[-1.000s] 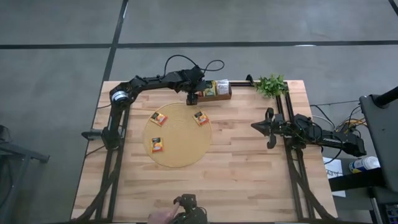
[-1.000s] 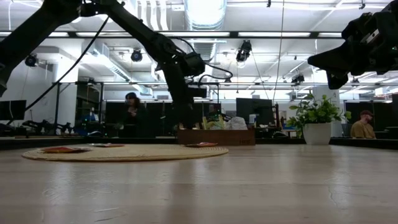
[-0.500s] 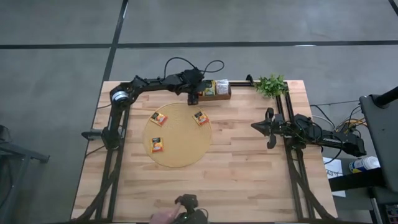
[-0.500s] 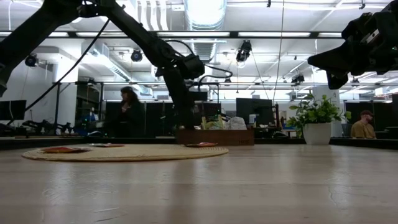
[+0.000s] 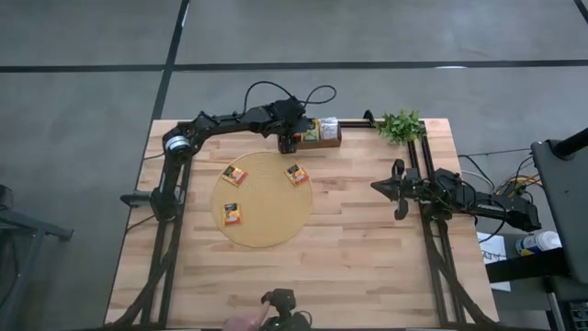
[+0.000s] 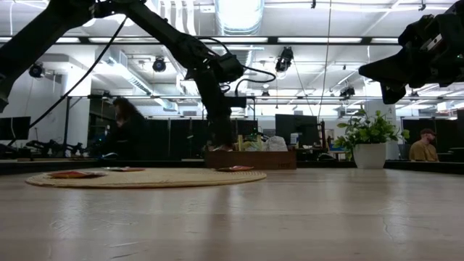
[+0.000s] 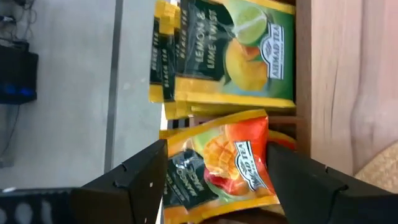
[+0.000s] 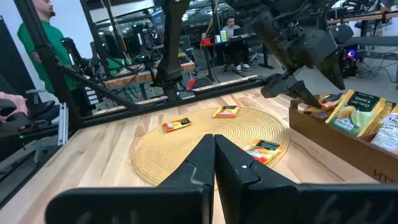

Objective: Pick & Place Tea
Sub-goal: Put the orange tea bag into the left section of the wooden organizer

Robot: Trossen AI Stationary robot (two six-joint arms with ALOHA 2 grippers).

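Observation:
A brown wooden tray (image 5: 332, 142) stands at the table's far edge with tea sachets upright in it. My left gripper (image 7: 216, 146) hangs open just above the tray's left compartment. Its fingers stand on either side of an orange sachet (image 7: 230, 168), which leans in that compartment next to green-yellow sachets (image 7: 230, 56). Three more orange sachets (image 5: 235, 174) (image 5: 296, 173) (image 5: 232, 213) lie flat on the round tan mat (image 5: 266, 230). My right gripper (image 8: 214, 146) is shut and waits at the table's right side (image 5: 377, 187), holding nothing.
A potted plant (image 5: 401, 125) stands at the far right corner, beside the tray. A black hand-held device moves at the near edge, with a person's hand (image 5: 241, 323) next to it. Bare wood lies between the mat and the right arm.
My left gripper has shifted slightly toward the table's right edge and a little up over the tray, staying open. The sachets on the mat have not moved.

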